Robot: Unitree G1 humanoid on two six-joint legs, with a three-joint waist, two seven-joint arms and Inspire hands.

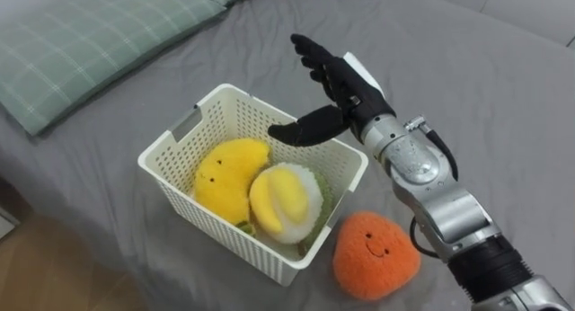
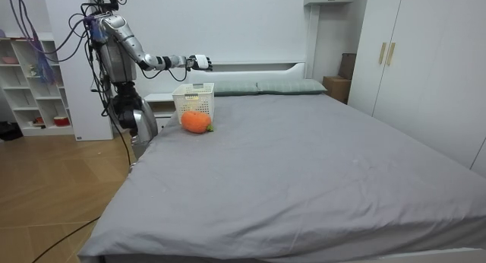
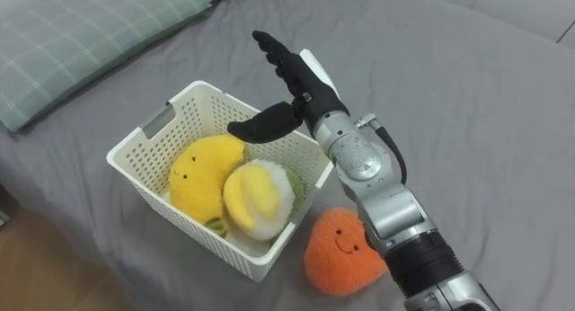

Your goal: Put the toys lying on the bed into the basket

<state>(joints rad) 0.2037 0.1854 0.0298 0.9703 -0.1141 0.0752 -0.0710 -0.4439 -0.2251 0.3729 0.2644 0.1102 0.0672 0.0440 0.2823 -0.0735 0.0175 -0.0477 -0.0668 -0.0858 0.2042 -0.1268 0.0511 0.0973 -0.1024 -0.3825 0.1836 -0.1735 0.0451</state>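
Note:
A white slatted basket [image 1: 180,136] [image 3: 144,131] [image 2: 194,98] stands on the grey bed. Inside lie a yellow plush toy [image 1: 225,174] [image 3: 196,176] and a pale yellow and white plush [image 1: 286,200] [image 3: 259,198] with green trim. An orange plush with a smiling face [image 1: 375,254] [image 3: 340,253] [image 2: 197,121] rests on the bed against the basket's right side. My right hand [image 1: 334,86] [image 3: 296,82] [image 2: 199,62] hovers open above the basket's far right corner, fingers straight, thumb spread over the basket, holding nothing.
A green checked pillow [image 1: 81,41] [image 3: 72,32] lies at the upper left, beyond the basket. The bed edge and wooden floor [image 1: 54,266] run along the lower left. In the room view I stand at the bed's head corner, by white shelves [image 2: 30,80] and wardrobes [image 2: 425,58].

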